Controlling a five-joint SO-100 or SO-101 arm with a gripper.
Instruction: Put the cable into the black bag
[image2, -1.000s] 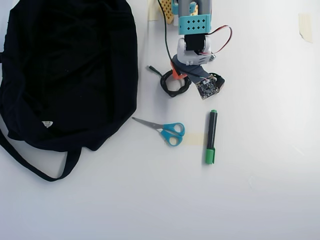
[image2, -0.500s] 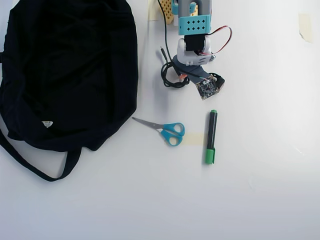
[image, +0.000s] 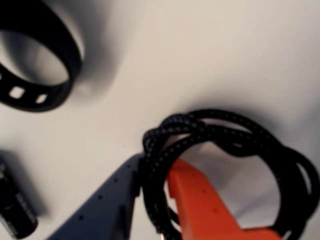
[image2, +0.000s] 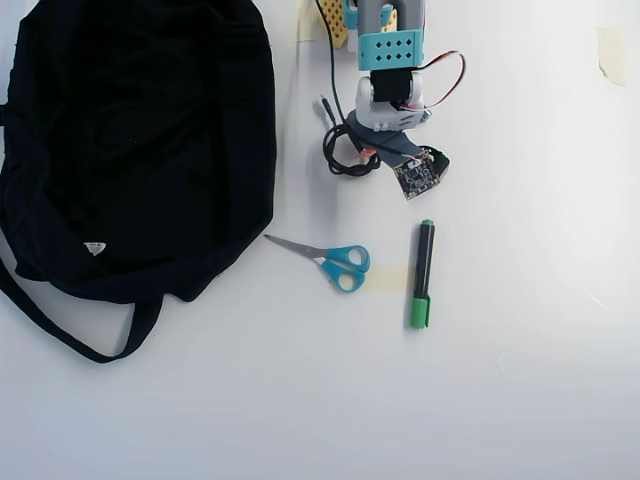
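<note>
A plain white tabletop (image2: 520, 400) fills the room below the camera, with a few scraps of pale tape stuck to it. The large soft black fabric bag (image2: 140, 140) sprawls over the left of the overhead view, its long strap handle (image2: 70, 335) trailing off its lower edge and a small white label (image2: 94, 247) showing near the bottom. Between the bag and the arm there are a scrap of pale tape and a thin black wire. Below the arm lie blue-handled scissors (image2: 335, 262), blades pointing toward the bag, and just right of them a black marker with a green cap (image2: 422, 273), lying nearly upright in the view; only the marker is well apart from the bag.

The thin black cord wound into a small coil (image2: 345, 155) sits at the arm's tip, right of the bag's edge, its short plug end (image2: 325, 106) sticking up and left. The gripper (image2: 362, 152) is pinching it.

The wrist view shows this far better: a grey finger (image: 107, 205) and an orange finger (image: 200, 205) are pressed against a bundle of braided strands of the coil (image: 220, 135) between them, the rest of the loop hanging free above the table with its shadow below. That view also shows a black ring-shaped strap with square holes (image: 40, 60) lying on the table at upper left, which the arm mostly hides from above, and a dark cylindrical object (image: 15, 210) at the lower left edge, too blurred to name.
</note>
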